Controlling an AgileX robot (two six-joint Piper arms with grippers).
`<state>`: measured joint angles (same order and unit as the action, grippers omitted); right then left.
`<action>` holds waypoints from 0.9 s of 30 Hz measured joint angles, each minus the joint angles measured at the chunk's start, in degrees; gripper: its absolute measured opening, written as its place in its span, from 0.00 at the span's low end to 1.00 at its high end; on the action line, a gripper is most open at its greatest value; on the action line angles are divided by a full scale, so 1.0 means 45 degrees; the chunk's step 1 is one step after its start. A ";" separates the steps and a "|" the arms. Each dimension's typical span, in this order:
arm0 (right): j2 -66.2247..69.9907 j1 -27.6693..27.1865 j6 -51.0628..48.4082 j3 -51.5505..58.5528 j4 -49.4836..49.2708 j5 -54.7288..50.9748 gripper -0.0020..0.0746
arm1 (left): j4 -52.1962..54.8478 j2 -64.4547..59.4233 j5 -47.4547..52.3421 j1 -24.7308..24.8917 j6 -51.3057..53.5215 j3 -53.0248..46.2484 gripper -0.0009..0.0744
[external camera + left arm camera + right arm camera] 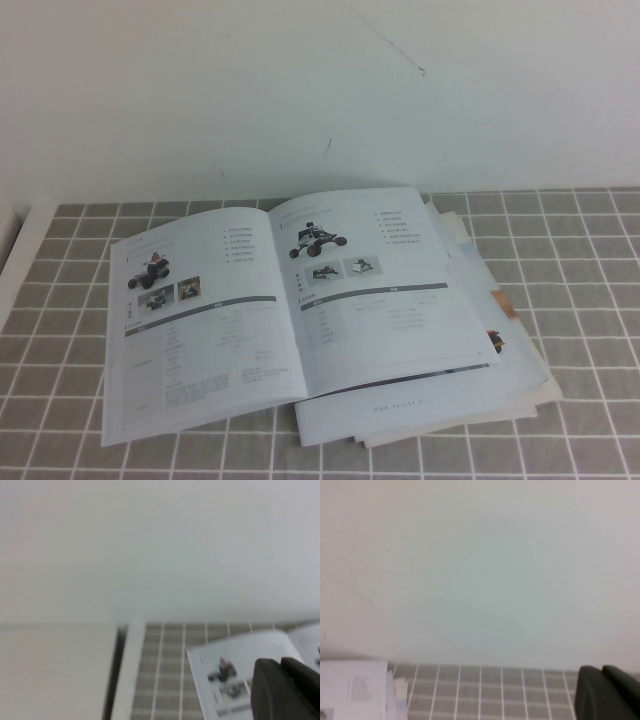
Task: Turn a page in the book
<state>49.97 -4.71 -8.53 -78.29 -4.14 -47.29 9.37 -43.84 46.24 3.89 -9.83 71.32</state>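
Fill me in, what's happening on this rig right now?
Nothing is being handled yet. The book lies open on the grey tiled table, partly over a pile of loose sheets. The page with the black buggy photo lies flat on the right side. Neither arm shows in the high view; the left tool and right tool appear only at the edge of their own wrist views, away from the book.

Print covers the open pages of the book (300, 310), but none of it can be read.
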 joint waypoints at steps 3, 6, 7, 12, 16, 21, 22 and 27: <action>0.0774 0.0000 0.0032 0.0000 -0.0056 -0.0514 0.02 | -0.0796 -0.1279 0.1925 0.0376 -0.0025 0.0000 0.01; 0.1496 0.0000 0.0061 0.0000 -0.0156 -0.0568 0.02 | -0.1174 -0.2501 0.2438 0.0525 -0.0053 0.0000 0.01; 0.1819 0.0000 0.0061 0.0000 -0.0346 -0.0568 0.02 | -0.1225 -0.2919 0.2361 0.0563 -0.0053 0.0000 0.01; 0.3261 0.0000 -0.0041 0.0000 -0.2333 -0.1137 0.02 | -0.1614 -0.4701 0.1648 0.0559 -0.0053 0.0000 0.01; 0.4774 0.0000 -0.0798 0.0000 -0.3812 -0.1792 0.02 | -0.3096 -0.6131 0.1562 0.0559 -0.0053 0.0000 0.01; 0.6483 0.0506 -0.3339 0.0000 -0.6993 -0.2645 0.02 | -0.5414 -0.7904 0.1292 0.0559 0.1218 0.0000 0.01; 0.6746 0.0858 -0.3711 0.0000 -0.7512 -0.2789 0.02 | -0.5984 -0.8294 0.1262 0.0559 0.1861 0.0000 0.01; 0.8475 0.2807 -0.4404 0.0000 -0.8569 -0.2881 0.02 | -0.7809 -1.0140 0.1041 0.0559 0.4865 0.0000 0.01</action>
<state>88.11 7.92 -28.34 -78.29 -42.70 -60.26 -25.77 -89.47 50.93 6.41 12.06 71.32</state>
